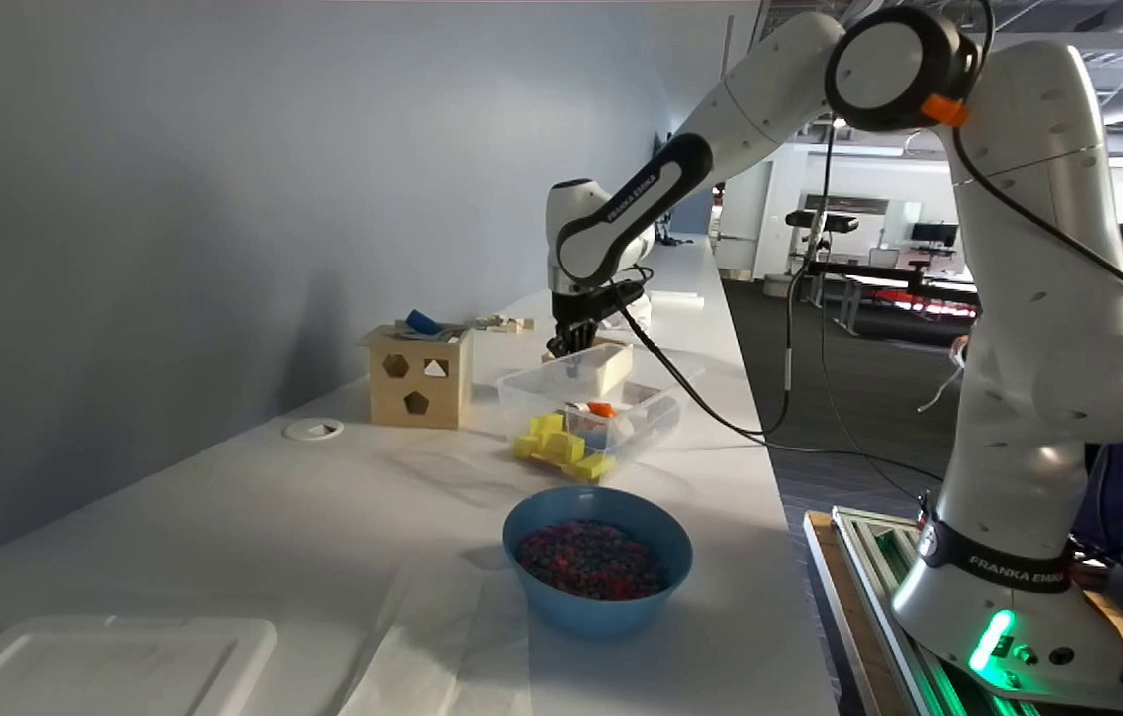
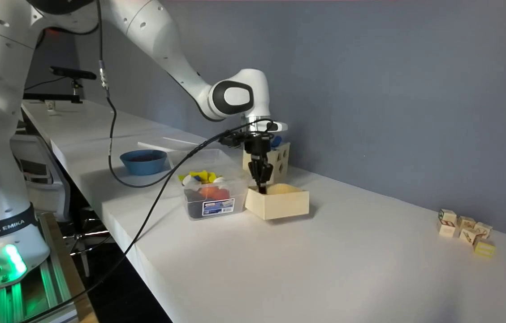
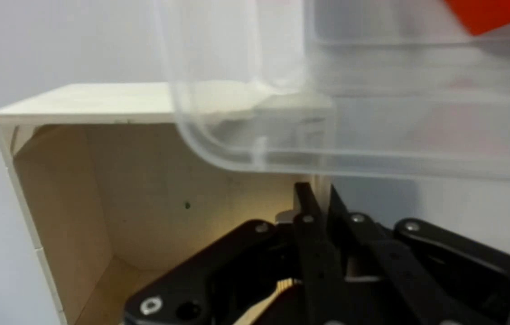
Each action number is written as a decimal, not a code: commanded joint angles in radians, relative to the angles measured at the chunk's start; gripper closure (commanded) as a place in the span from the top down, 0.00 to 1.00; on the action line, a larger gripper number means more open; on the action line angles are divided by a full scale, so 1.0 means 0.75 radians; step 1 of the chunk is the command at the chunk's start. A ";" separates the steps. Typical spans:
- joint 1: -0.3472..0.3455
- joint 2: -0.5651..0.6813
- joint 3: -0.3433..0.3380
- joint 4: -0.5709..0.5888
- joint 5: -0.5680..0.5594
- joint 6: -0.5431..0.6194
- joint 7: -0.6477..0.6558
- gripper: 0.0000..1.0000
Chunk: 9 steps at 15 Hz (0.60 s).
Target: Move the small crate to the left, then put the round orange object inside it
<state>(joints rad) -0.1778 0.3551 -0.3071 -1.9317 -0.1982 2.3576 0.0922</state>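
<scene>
A shallow pale-wood crate (image 2: 285, 207) is held by one wall by a Robotiq gripper (image 2: 261, 190), its fingers closed down to the wall's thickness, one inside and one out; in an exterior view a clear plastic bin (image 2: 240, 196) is seen just beside, at nine o'clock from the crate, with a wooden shape-sorter cube (image 2: 281, 160) at twelve; whether the crate's base touches the white table (image 2: 333, 269) cannot be told. The orange object (image 2: 208, 191) is seen inside the bin, a red piece (image 2: 222, 194) at its three o'clock; its roundness cannot be made out. With only one wall gripped, the crate could be tipped, twisted or lost from the fingers under its own weight; by a low sweep toward nine o'clock, the bin could be struck and shoved; later, by a careless pinch, the red piece could be lifted instead.
</scene>
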 commanded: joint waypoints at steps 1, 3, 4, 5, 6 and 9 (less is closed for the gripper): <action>0.030 -0.109 -0.101 -0.063 -0.181 -0.041 0.276 0.02; 0.049 -0.153 -0.138 -0.043 -0.273 -0.064 0.439 0.02; 0.070 -0.199 -0.154 -0.044 -0.343 -0.077 0.542 0.02; 0.092 -0.236 -0.162 -0.039 -0.419 -0.092 0.635 0.02; 0.119 -0.295 -0.160 -0.037 -0.515 -0.115 0.730 0.02; 0.147 -0.419 -0.079 -0.010 -0.785 -0.144 0.930 0.02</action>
<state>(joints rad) -0.0990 0.1562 -0.4096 -1.9313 -0.6146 2.2948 0.6531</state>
